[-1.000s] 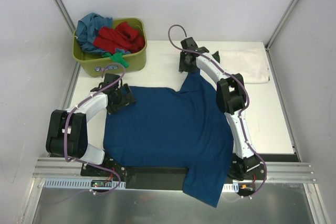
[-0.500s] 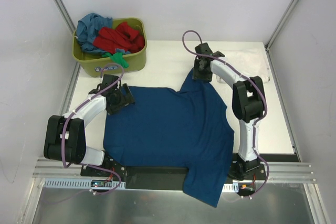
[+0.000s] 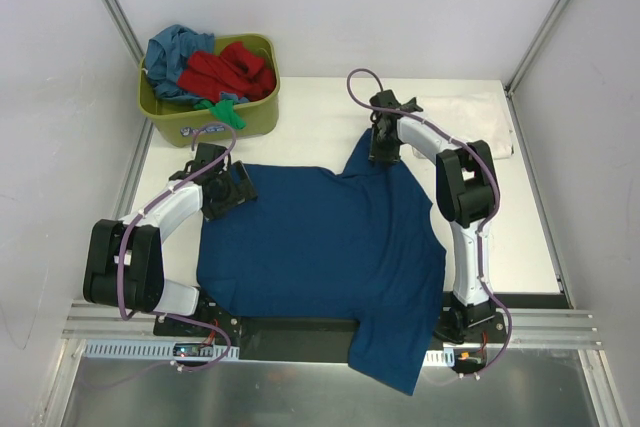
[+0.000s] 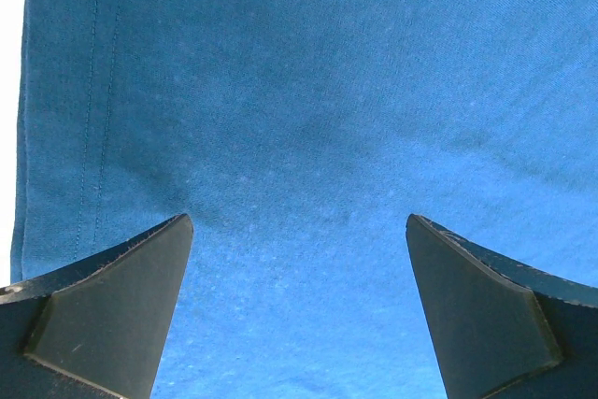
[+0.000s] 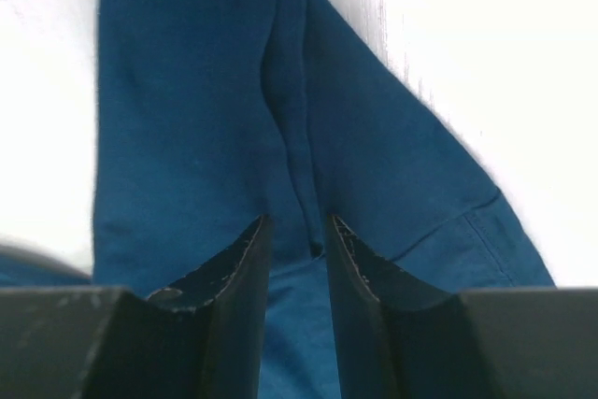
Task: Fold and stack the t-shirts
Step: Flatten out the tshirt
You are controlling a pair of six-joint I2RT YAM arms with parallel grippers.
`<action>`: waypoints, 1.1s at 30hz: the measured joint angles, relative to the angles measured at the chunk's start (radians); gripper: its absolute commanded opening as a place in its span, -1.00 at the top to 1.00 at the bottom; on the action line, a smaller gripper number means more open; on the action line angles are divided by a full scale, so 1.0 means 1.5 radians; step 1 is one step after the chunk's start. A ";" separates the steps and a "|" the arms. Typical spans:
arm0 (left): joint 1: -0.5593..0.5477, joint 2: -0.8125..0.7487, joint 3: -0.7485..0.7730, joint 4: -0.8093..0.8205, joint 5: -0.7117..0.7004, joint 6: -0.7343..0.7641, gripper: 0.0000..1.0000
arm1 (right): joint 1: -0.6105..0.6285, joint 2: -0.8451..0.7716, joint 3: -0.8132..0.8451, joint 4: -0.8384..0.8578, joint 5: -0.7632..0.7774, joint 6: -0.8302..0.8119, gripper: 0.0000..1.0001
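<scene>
A dark navy blue t-shirt [image 3: 320,237] lies spread flat across the middle of the table, one part hanging over the near edge. My left gripper [image 3: 232,190] hovers over its far left corner, jaws wide open, only blue cloth [image 4: 308,91] showing between the fingers [image 4: 112,306]. My right gripper [image 3: 383,152] is at the shirt's far right sleeve. Its jaws are nearly together around a raised ridge of blue cloth [image 5: 290,137]. A folded white t-shirt [image 3: 470,112] lies at the back right.
An olive-green tub [image 3: 255,117] stands at the back left, holding crumpled red [image 3: 225,69], teal [image 3: 170,52] and green [image 3: 222,110] t-shirts. White walls and metal posts close in both sides. A metal rail [image 3: 300,332] runs along the near edge.
The right arm moved right and came down onto the sleeve; its jaws narrowed and are closing on a fold of cloth. The left arm drew in slightly.
</scene>
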 measured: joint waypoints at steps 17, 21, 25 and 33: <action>0.000 0.005 0.000 0.000 0.000 0.000 -0.99 | 0.000 0.009 0.037 -0.027 -0.004 0.022 0.99; 0.000 0.005 0.000 0.000 0.000 0.000 -0.99 | 0.000 0.009 0.052 -0.028 -0.006 0.023 0.99; 0.000 0.005 0.000 0.000 0.000 0.000 -0.99 | 0.002 0.009 0.056 -0.028 -0.017 0.025 0.99; 0.000 0.005 0.000 0.000 -0.001 0.000 -0.99 | 0.024 0.031 0.122 0.030 -0.090 0.080 0.99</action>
